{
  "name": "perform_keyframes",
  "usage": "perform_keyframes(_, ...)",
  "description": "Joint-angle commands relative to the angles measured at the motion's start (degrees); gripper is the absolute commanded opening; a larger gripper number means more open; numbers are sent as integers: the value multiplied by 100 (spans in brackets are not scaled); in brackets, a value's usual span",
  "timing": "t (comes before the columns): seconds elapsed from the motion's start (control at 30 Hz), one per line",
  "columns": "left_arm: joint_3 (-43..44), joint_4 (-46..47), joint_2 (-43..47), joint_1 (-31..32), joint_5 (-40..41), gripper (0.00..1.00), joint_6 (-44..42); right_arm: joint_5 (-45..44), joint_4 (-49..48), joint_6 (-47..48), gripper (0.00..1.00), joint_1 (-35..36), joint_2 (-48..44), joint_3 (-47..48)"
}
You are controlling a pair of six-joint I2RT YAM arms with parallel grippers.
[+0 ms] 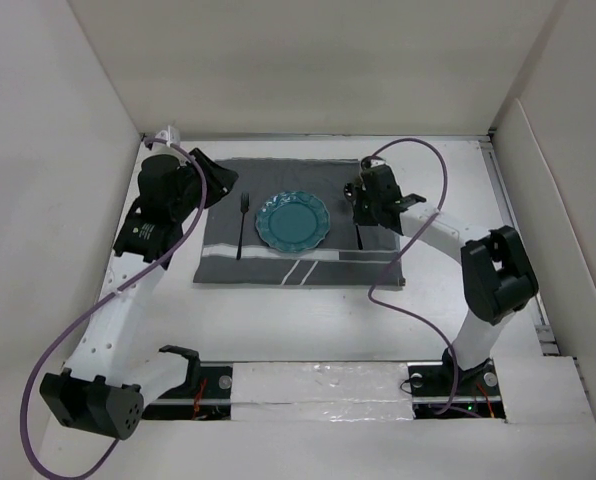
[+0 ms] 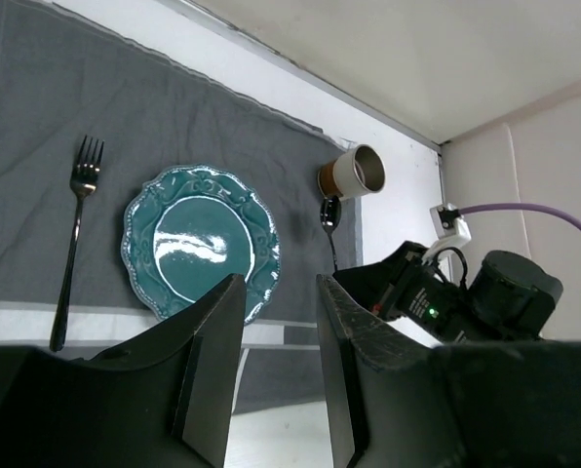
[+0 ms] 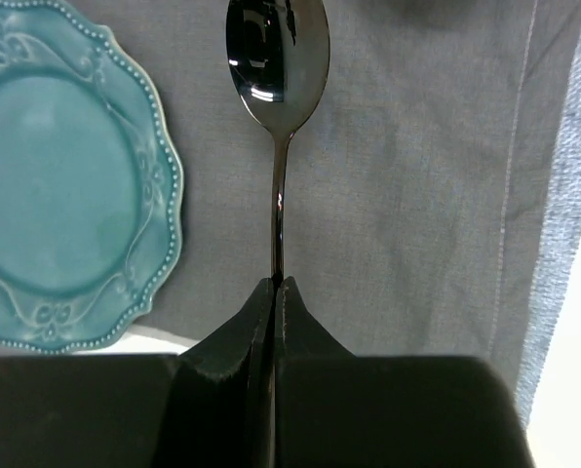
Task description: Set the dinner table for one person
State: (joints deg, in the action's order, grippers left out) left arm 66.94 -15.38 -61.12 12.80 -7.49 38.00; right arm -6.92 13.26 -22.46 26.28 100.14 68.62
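Black spoon (image 3: 276, 58), pinched by its handle in the right gripper's (image 3: 274, 288) closed jaws, perhaps touches the grey cloth (image 3: 407, 175) on the white dinner table (image 1: 278, 320), placed right of the teal plate (image 3: 57, 175) to balance the fork (image 1: 242, 225), while the left gripper (image 2: 278, 292) hangs part-open, empty.

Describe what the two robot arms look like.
The left arm and right arm have white links and chunky black joints. A purple cable loops along each. The left claw and right claw are matte black and wedge-shaped.

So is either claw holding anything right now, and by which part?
The right gripper pinches the spoon by its thin handle, the bowl pointing away from it. The left gripper is open and holds nothing.
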Motion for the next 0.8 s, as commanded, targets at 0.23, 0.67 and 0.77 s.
perform_keyframes(0.23, -391, 518, -40, 21, -139, 32, -293, 15, -543, -558, 0, 8, 621, 108)
perform_keyframes(0.67, -620, 518, -23, 21, -175, 32, -293, -152, -429, -426, 0, 114, 955, 634)
perform_keyframes(0.77, -717, 553, 21, 21, -148, 32, -249, -82, -359, -444, 0, 114, 1174, 723)
